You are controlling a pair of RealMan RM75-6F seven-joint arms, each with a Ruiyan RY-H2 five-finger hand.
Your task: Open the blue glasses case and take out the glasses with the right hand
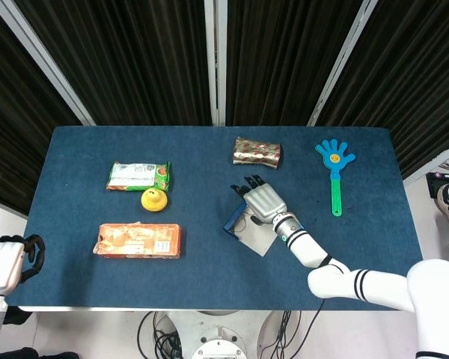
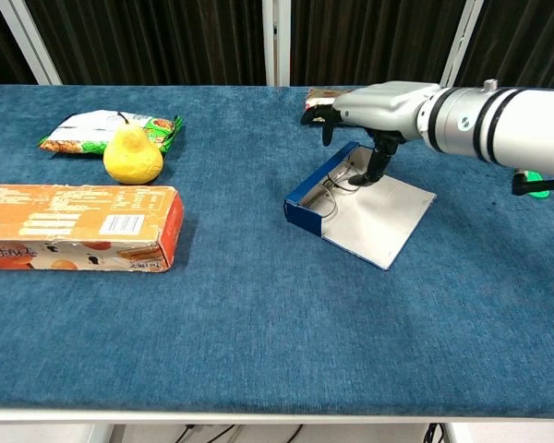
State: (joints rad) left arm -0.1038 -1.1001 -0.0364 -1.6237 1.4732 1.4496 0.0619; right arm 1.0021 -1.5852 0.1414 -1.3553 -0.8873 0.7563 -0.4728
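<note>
The blue glasses case (image 2: 316, 201) lies open at the table's middle, its white-lined lid (image 2: 380, 218) flat toward the right. The wire-framed glasses (image 2: 339, 187) rest inside the case. My right hand (image 2: 377, 103) hovers above the case's far end with fingers spread, and one dark finger (image 2: 372, 166) reaches down to touch the far end of the glasses. In the head view the right hand (image 1: 263, 202) covers the far part of the case (image 1: 233, 220). My left hand (image 1: 13, 260) hangs off the table's near left corner, holding nothing.
An orange box (image 2: 78, 227) lies at the near left, with a yellow pear (image 2: 132, 155) and a green snack bag (image 2: 97, 125) behind it. A gold packet (image 1: 257, 152) sits beyond the case. A blue hand-shaped clapper (image 1: 334, 170) lies at the right.
</note>
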